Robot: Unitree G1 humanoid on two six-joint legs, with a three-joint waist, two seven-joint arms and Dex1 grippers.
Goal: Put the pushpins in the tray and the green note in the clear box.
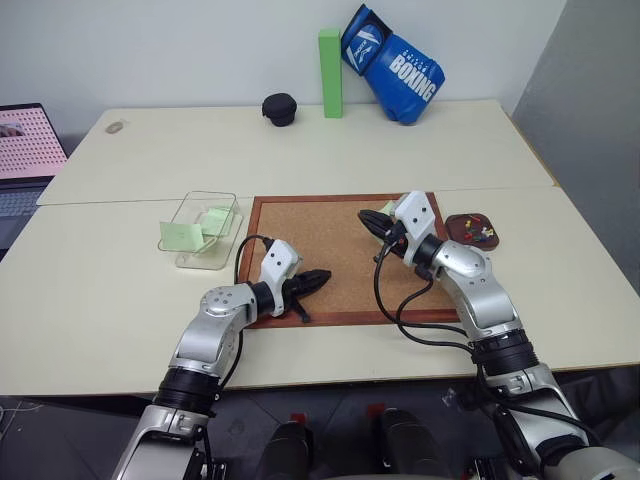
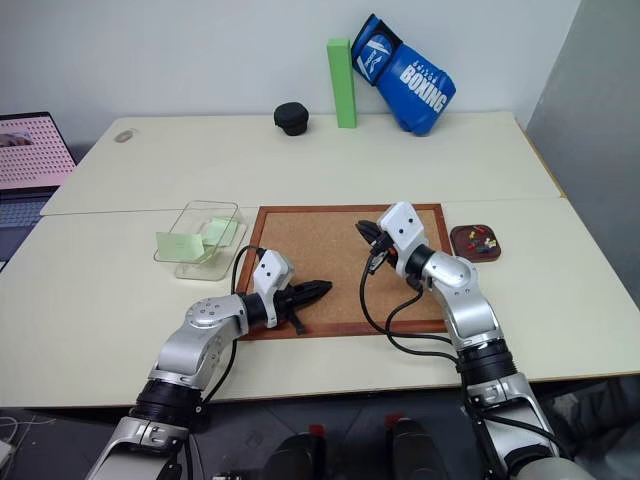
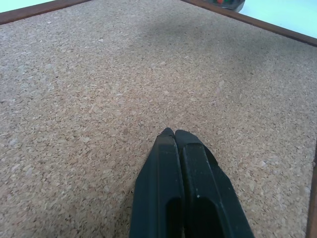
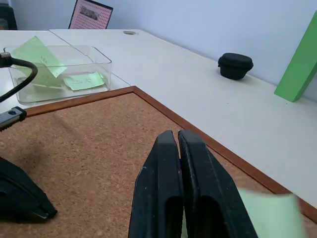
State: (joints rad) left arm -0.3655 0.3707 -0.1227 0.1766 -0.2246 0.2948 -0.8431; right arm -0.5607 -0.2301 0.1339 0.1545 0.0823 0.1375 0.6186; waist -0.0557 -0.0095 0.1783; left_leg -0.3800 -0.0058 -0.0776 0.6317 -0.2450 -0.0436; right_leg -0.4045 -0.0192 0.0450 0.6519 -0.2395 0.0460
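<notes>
1. Corkboard (image 1: 340, 255) middle is bare; both pincers hang over it, left pincer (image 1: 322, 279) low at the near edge, right pincer (image 1: 367, 219) at the far right part.
2. Clear box (image 1: 205, 230) just left of the board, open-topped, green notes (image 1: 181, 236) inside and over its rim.
3. Tray (image 1: 473, 228) just right of the board, behind the right arm.
4. Far surface (image 1: 200, 150) edge: black case (image 1: 280, 109), green block (image 1: 331, 72), boxing glove (image 1: 392, 65).

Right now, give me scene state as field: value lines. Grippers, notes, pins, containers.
left gripper: shut, empty, over the corkboard near its front-left part
right gripper: shut, over the corkboard's right part; a green note shows beside its fingers, grip cannot be confirmed
clear box: left of the corkboard, holds green notes; one note leans over its left wall
tray: right of the corkboard, holds coloured pushpins
back of table: black round case, upright green block, blue boxing glove
</notes>
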